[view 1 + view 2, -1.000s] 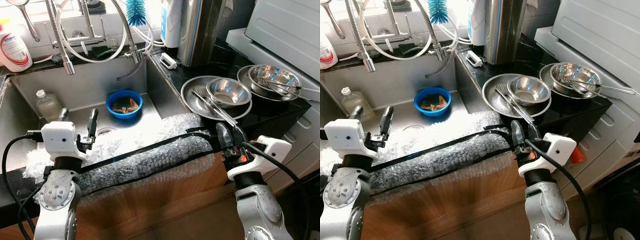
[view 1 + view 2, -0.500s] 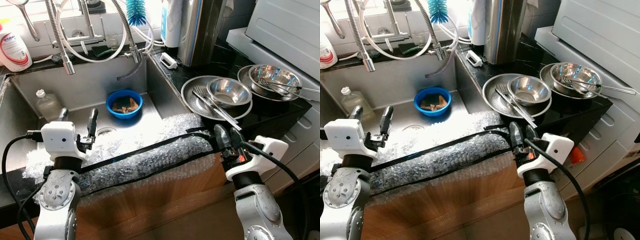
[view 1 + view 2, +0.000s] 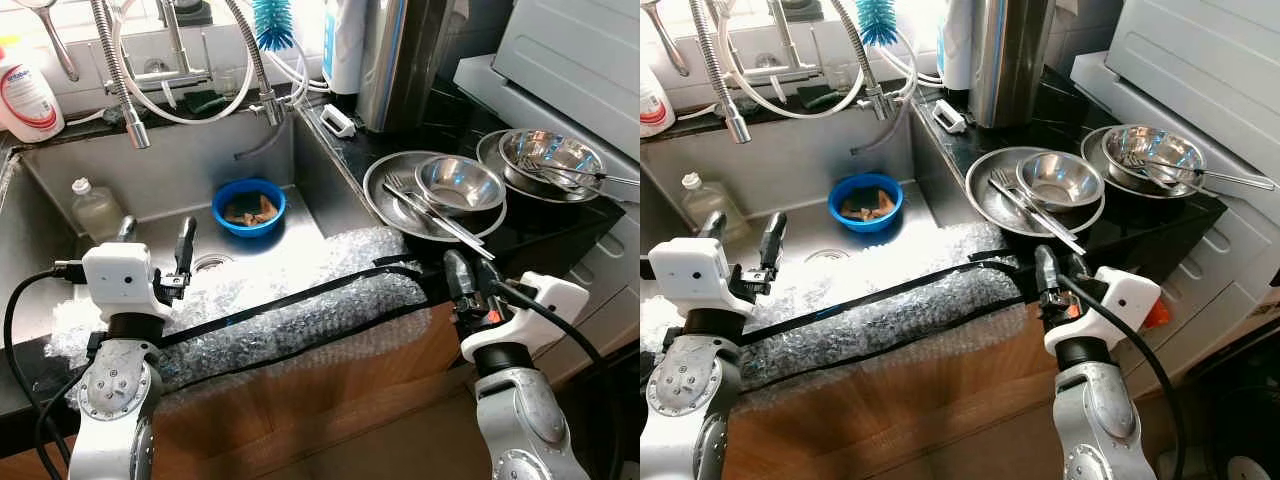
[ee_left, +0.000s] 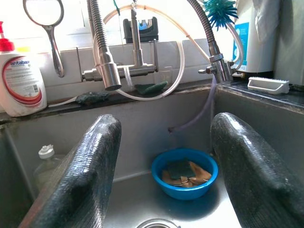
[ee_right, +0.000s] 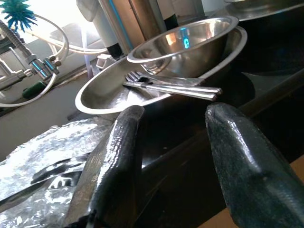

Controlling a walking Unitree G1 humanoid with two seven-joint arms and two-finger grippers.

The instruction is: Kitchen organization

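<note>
Jaws on both sides hang released, and my right gripper (image 3: 472, 272) is nearer: the forks (image 5: 166, 85) lie straight ahead across the steel plate (image 3: 385, 195) on the desk (image 3: 520, 225), long axis crosswise. My left gripper (image 3: 155, 240) faces the blue bowl (image 4: 185, 173).

The soap bottle (image 3: 28, 95) is cut by the picture's left edge. The blue bowl (image 3: 248, 207) holds a dark green sponge and some brown pieces. The far right steel bowl's (image 3: 549, 155) utensil handle runs off frame.

White soap bottle (image 3: 28, 98) on the ledge behind the sink. Teal bottle brush (image 3: 271, 22) hangs near the taps. Bubble wrap (image 3: 300, 305) covers the counter's front edge.
</note>
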